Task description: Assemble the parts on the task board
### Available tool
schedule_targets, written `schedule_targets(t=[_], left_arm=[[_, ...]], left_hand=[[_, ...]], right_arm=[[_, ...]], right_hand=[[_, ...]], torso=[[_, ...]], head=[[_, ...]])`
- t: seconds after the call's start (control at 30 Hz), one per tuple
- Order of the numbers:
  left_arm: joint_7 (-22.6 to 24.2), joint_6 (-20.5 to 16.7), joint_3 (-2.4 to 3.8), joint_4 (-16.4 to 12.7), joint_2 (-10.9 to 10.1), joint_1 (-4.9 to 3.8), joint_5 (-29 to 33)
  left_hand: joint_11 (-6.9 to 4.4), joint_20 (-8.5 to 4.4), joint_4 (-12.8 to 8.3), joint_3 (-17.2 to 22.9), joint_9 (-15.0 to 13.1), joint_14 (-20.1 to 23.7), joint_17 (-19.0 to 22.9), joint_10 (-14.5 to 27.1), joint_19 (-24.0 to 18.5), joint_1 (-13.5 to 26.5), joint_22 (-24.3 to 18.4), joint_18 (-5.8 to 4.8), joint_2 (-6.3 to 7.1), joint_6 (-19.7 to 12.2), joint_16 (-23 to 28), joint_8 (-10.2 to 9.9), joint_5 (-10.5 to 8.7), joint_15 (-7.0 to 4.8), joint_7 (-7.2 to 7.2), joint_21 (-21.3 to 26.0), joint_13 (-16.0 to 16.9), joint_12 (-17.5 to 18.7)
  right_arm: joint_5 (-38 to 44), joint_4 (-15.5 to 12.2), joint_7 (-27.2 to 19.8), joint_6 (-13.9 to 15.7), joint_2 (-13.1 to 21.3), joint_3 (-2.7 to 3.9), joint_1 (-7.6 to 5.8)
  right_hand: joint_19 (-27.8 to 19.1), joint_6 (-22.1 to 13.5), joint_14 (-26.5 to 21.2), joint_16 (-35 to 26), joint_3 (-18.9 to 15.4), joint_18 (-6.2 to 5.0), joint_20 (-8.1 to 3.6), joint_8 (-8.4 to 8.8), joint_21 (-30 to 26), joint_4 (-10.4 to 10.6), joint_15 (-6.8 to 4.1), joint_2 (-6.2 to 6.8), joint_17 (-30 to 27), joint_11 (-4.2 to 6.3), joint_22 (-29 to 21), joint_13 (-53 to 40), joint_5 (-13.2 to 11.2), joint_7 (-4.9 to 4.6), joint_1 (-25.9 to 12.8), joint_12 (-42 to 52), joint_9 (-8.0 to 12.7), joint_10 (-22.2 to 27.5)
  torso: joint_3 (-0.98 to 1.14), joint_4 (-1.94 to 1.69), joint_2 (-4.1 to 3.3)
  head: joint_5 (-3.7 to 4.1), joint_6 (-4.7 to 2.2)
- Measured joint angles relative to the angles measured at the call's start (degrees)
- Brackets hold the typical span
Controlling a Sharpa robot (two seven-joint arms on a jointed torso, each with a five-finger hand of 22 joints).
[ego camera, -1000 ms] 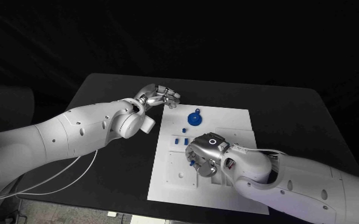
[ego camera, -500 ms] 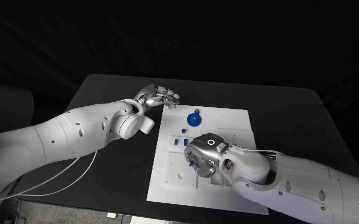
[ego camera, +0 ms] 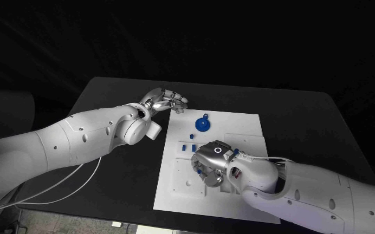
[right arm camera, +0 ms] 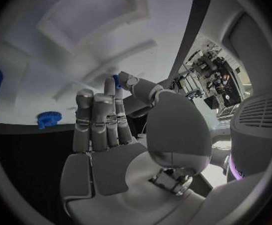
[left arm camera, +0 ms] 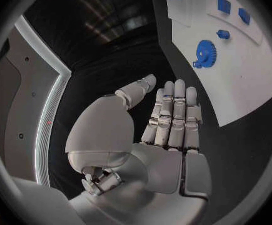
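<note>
The white task board (ego camera: 244, 124) lies in the middle of the black table. A blue gear (ego camera: 203, 124) sits near its far end, with small blue parts (ego camera: 189, 148) just below it. My right hand (ego camera: 212, 161) hovers low over the board's middle. In the right wrist view it pinches a small blue part (right arm camera: 116, 80) between thumb and a finger, close above the board's recesses (right arm camera: 80, 80). My left hand (ego camera: 164, 100) stays off the board's far left corner, fingers straight and holding nothing (left arm camera: 167, 120). The left wrist view shows the gear (left arm camera: 204, 52) and small parts (left arm camera: 223, 5).
Bare black table (ego camera: 109, 90) surrounds the board on all sides. A white cable (ego camera: 63, 182) hangs under my left arm at the table's near left. The board's near half has cut-out slots (ego camera: 183, 182).
My right hand has crept slightly toward the board's left side with the blue part still in its fingers. The left hand has not moved.
</note>
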State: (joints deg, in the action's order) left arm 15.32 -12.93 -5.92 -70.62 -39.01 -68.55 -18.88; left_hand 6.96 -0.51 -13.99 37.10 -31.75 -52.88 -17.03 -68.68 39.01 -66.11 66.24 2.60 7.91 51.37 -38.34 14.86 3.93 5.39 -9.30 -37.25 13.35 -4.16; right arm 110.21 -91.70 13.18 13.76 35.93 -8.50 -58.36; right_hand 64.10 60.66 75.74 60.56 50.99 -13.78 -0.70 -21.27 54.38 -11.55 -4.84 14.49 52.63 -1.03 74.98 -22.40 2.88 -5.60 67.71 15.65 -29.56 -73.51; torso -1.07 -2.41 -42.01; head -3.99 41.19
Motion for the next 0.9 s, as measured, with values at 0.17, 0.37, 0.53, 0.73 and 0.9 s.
schedule_targets(t=[0.17, 0.37, 0.53, 0.73, 0.9], left_arm=[[-0.02, -0.05, 0.0, -0.03, -0.01, 0.01, 0.0], [-0.05, -0.06, 0.0, -0.01, -0.07, 0.01, 0.01], [-0.1, -0.01, 0.0, 0.0, -0.08, 0.01, 0.01], [-0.12, 0.0, 0.0, 0.04, -0.15, 0.01, 0.01], [-0.12, 0.0, 0.0, 0.05, -0.23, 0.01, 0.01]], left_hand=[[0.0, 0.13, 0.25, -0.25, 0.14, -0.48, -0.69, 0.0, 1.03, 0.0, 0.45, -0.01, 0.0, -0.15, 0.23, 0.0, 0.0, 0.01, 0.14, -0.25, -0.13, 0.0], [0.0, 0.01, 0.28, -0.28, 0.14, -0.73, -1.09, 0.0, 1.66, 0.0, 0.72, -0.07, 0.0, -0.2, 0.23, 0.0, 0.0, -0.1, 0.2, -0.46, -0.15, 0.0], [0.0, 0.01, 0.28, -0.28, 0.21, -0.72, -1.22, 0.0, 1.66, 0.0, 0.78, -0.08, 0.0, -0.2, 0.51, 0.14, 0.0, -0.1, 0.2, -0.46, -0.2, 0.0], [0.0, 0.01, 0.28, -0.28, 0.21, -0.72, -1.29, 0.0, 1.66, 0.0, 0.84, -0.09, 0.0, -0.2, 0.51, 0.23, 0.0, -0.1, 0.2, -0.46, -0.26, 0.0], [0.0, 0.01, 0.28, -0.28, 0.26, -0.72, -1.4, 0.0, 1.65, 0.0, 0.84, -0.1, 0.0, -0.2, 0.86, 0.24, 0.0, -0.1, 0.2, -0.46, -0.26, 0.0]], right_arm=[[-0.12, 0.11, 0.02, 0.13, -0.02, -0.07, 0.01], [-0.9, 0.24, -0.07, 0.82, 0.19, -0.19, 0.08], [-2.06, 0.04, -0.35, 1.82, 0.79, -0.25, 0.17], [-3.38, -0.62, -0.73, 3.39, 2.05, -0.26, 0.17], [-4.55, -2.69, -1.0, 4.8, 4.28, -0.27, 0.17]], right_hand=[[0.0, 0.0, -0.11, 0.0, 0.16, 0.0, 0.0, 0.03, 0.0, -0.16, -0.11, 0.0, -0.16, 0.0, 0.0, 0.0, 1.12, 0.0, 0.0, -0.4, 0.0, 0.01], [-0.02, -1.79, -0.5, 0.07, -0.94, 0.0, 0.02, 1.5, -0.1, 0.24, 0.16, 2.15, -0.64, -1.2, -0.02, 0.64, 2.01, -0.83, -2.49, -2.67, 0.33, 2.12], [-0.35, -6.47, -0.1, 0.12, -4.17, 0.0, -0.1, 4.28, -0.1, -1.61, 2.26, 2.54, -0.76, -3.11, -0.02, 0.97, 1.64, -2.44, -3.62, -5.7, 1.59, 7.13], [-0.66, -10.01, -0.61, 0.12, -7.06, 0.47, -0.18, 5.65, -0.11, -3.24, 3.53, 2.7, -0.84, -4.54, -0.02, 3.99, 1.09, -4.58, -4.97, -8.22, 2.25, 10.09], [-0.74, -10.07, -0.61, 0.12, -7.75, 0.48, -0.1, 5.65, -0.11, -3.46, 3.53, 2.7, -0.83, -4.8, -0.02, 4.05, 0.67, -4.63, -4.97, -8.22, 2.24, 10.35]], torso=[[-0.01, -0.02, -0.01], [-0.03, 0.0, -0.01], [-0.02, 0.02, -0.01], [-0.02, 0.03, 0.0], [0.0, 0.03, 0.01]], head=[[0.0, 0.05], [-0.04, 0.05], [-0.02, -0.03], [0.2, -0.22], [0.41, -0.38]])
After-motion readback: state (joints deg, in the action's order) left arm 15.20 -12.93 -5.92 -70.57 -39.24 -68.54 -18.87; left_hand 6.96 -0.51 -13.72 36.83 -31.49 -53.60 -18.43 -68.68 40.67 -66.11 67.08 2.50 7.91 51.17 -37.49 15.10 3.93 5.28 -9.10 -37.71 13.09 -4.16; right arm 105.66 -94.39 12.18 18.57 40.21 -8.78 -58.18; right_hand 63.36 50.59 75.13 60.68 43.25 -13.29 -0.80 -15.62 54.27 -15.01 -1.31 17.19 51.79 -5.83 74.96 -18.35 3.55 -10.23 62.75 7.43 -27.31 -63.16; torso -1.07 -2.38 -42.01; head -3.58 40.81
